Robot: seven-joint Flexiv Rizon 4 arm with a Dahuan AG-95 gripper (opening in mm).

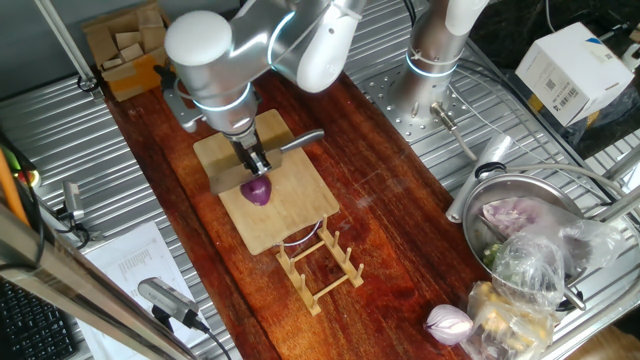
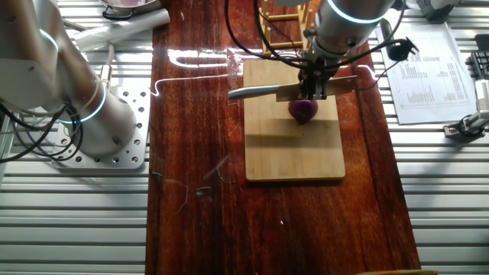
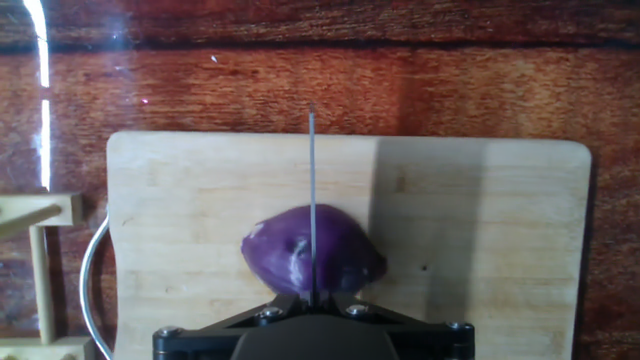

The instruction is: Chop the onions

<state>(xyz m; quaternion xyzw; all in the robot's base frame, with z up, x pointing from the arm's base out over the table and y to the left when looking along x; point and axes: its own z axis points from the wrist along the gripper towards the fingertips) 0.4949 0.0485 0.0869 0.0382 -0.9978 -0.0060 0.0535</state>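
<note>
Seen from the hand view, the gripper (image 3: 312,305) is clamped on a knife (image 3: 312,205) whose blade runs edge-on over the middle of the purple onion (image 3: 310,250). The onion lies on the wooden cutting board (image 3: 480,240) (whether steel touches skin is unclear). Beyond the board stretches the dark wooden tabletop (image 3: 320,90).
</note>
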